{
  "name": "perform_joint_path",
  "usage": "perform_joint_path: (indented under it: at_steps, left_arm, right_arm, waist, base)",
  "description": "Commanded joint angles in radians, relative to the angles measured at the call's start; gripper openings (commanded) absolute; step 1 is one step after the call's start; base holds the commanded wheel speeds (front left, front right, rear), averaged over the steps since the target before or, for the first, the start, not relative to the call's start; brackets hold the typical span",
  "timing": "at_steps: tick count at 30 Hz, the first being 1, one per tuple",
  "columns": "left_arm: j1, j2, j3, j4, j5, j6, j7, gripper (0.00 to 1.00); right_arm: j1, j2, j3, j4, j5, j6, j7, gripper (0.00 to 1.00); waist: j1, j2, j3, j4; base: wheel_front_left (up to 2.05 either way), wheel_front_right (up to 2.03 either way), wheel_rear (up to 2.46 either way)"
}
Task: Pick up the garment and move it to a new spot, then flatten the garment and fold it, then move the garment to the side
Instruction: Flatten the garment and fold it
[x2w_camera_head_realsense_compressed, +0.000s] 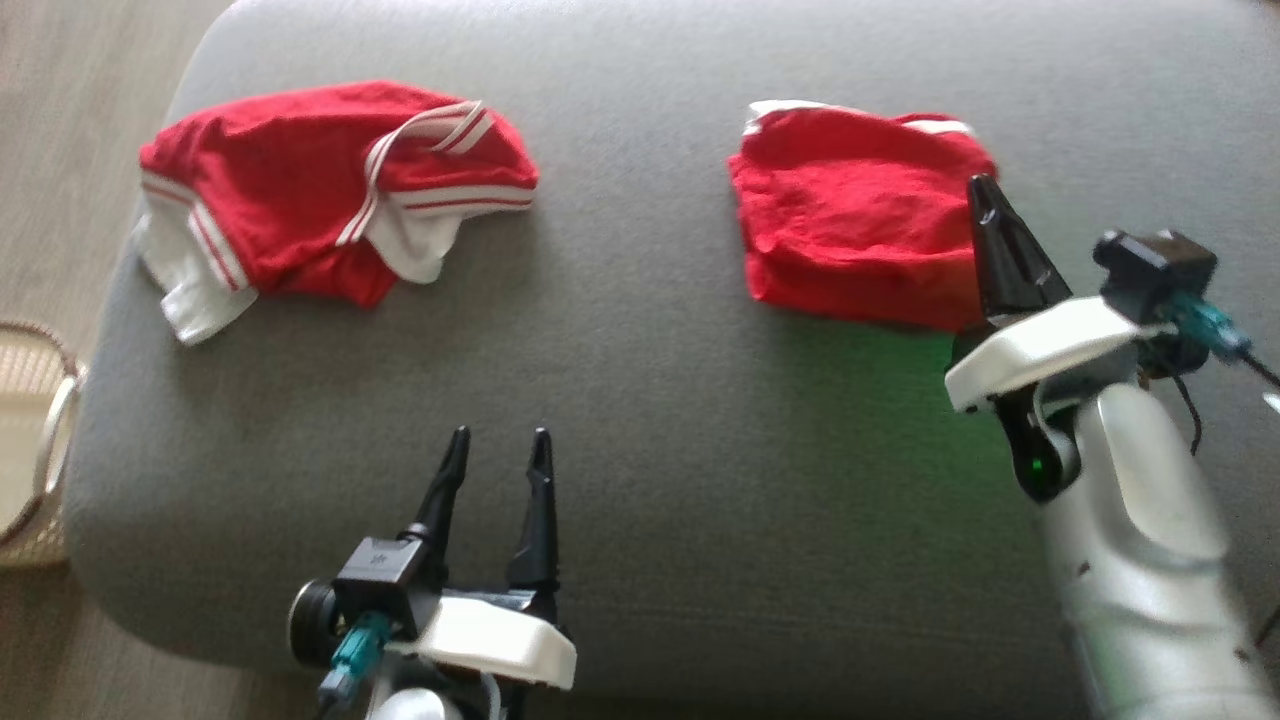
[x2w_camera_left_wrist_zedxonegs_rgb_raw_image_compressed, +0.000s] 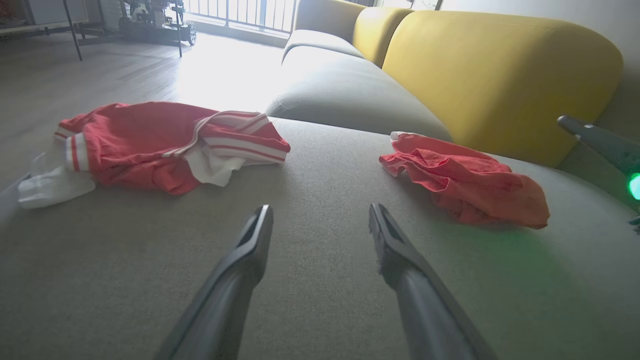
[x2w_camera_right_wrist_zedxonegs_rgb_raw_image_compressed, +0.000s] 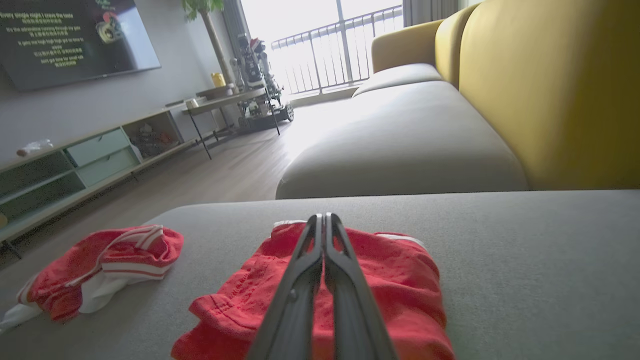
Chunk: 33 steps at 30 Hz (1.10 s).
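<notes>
At the far left edge of the head view, a pale basket (x2w_camera_head_realsense_compressed: 25, 400) sits on the wooden floor (x2w_camera_head_realsense_compressed: 70, 120), just beside a broad grey cushion (x2w_camera_head_realsense_compressed: 640, 400). On the left part of the cushion lies a crumpled garment (x2w_camera_head_realsense_compressed: 320, 200), red with white panels and red-and-white striped bands, bunched and unfolded, one white piece hanging toward the cushion's left edge. Nearer the robot and left of centre, the left gripper (x2w_camera_head_realsense_compressed: 500, 435) hovers over bare grey fabric, well apart from both pieces of clothing; its two dark fingers stand spread with a clear gap between them and hold nothing. On the right part of the cushion lies a folded garment (x2w_camera_head_realsense_compressed: 850, 220), plain red with a sliver of white at its far edge, in a rough square. At its right edge is the right gripper (x2w_camera_head_realsense_compressed: 983, 185), with its fingers pressed tightly together and pointing across the red cloth; whether they touch the cloth cannot be told. A green light glows on that arm. In the left wrist view, a yellow backrest (x2w_camera_left_wrist_zedxonegs_rgb_raw_image_compressed: 500, 65) rises behind the cushion.
</notes>
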<state>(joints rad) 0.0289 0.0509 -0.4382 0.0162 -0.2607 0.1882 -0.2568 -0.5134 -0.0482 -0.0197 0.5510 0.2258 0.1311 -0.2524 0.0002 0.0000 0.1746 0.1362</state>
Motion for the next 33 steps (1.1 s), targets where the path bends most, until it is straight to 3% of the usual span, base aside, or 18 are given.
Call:
perform_joint_path:
  at_steps: [1, 12, 19, 24, 28, 33]
  left_arm:
    - [-0.056, -0.001, 0.009, -0.020, -0.012, -0.005, -0.005, 1.00]
    - [-0.123, -0.001, -0.047, -0.002, -0.038, 0.005, -0.005, 1.00]
    - [-0.167, -0.001, -0.020, 0.026, -0.034, -0.003, -0.005, 1.00]
    - [-0.175, -0.001, -0.007, 0.031, -0.024, -0.009, -0.005, 1.00]
    - [-0.165, -0.001, -0.012, 0.035, -0.025, -0.012, -0.005, 1.00]
    - [-0.142, -0.001, -0.002, 0.039, -0.023, -0.011, -0.005, 1.00]
  right_arm:
    - [-0.084, -0.002, 0.002, 0.061, -0.042, 0.000, -0.009, 0.00]
    - [-0.266, -0.002, -0.098, 0.329, -0.188, 0.000, -0.009, 0.00]
    - [-0.317, -0.002, -0.138, 0.528, -0.267, 0.000, -0.009, 0.00]
    - [-0.328, -0.002, -0.124, 0.560, -0.270, 0.000, -0.009, 0.00]
    - [-0.317, -0.002, -0.093, 0.461, -0.233, 0.000, -0.009, 0.00]
    - [-0.262, -0.002, -0.045, 0.318, -0.165, 0.000, -0.009, 0.37]
  waist:
    - [-0.0002, 0.0000, 0.050, 0.049]
    - [-0.0002, 0.0000, 0.139, 0.113]
    - [-0.0002, 0.0000, 0.137, 0.116]
    - [-0.0002, 0.0000, 0.123, 0.103]
    - [-0.0002, 0.0000, 0.106, 0.085]
    - [-0.0002, 0.0000, 0.072, 0.043]
  base:
    - [0.00, 0.00, 0.00]
    - [0.00, 0.00, 0.00]
    - [0.00, 0.00, 0.00]
    - [0.00, 0.00, 0.00]
    - [0.00, 0.00, 0.00]
    - [0.00, 0.00, 0.00]
